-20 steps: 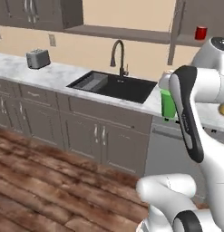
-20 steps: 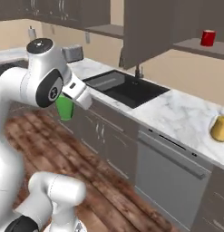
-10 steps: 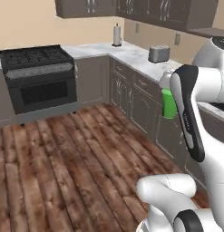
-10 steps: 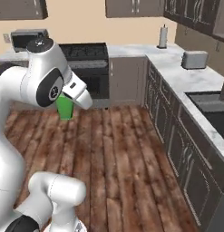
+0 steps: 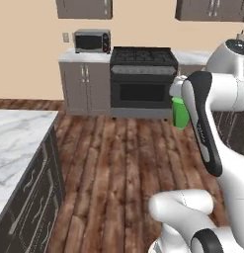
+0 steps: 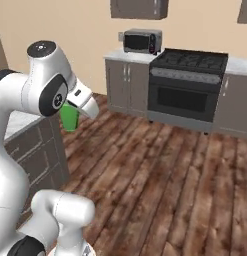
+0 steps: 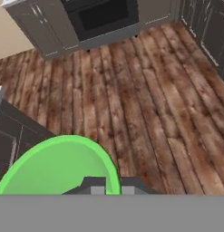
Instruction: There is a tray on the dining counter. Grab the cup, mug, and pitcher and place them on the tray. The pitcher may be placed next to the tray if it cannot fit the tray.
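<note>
The bright green cup (image 5: 179, 112) hangs in the air over the wooden floor, held at its rim by my gripper (image 7: 112, 186), which is shut on it. From the right base view the cup (image 6: 71, 117) shows just below the white hand, beside the arm's big elbow. In the hand view its green rim (image 7: 59, 165) curves just above the two dark fingertips (image 7: 94, 183). A white grey-veined marble top (image 5: 15, 143) lies at the left; I cannot tell whether it is the dining counter. The tray, the mug and the pitcher are out of view.
A black stove (image 5: 143, 79) and a microwave (image 5: 92, 40) on a grey cabinet stand against the far wall. Brown wooden floor (image 5: 123, 163) stretches between them and me. The marble-topped unit has grey drawers (image 6: 32, 157) close to my left side.
The whole scene has swung past as the base turned: sink counter, then the kitchen corner, now the stove wall and a marble top. The cup stays held in the shut gripper.
</note>
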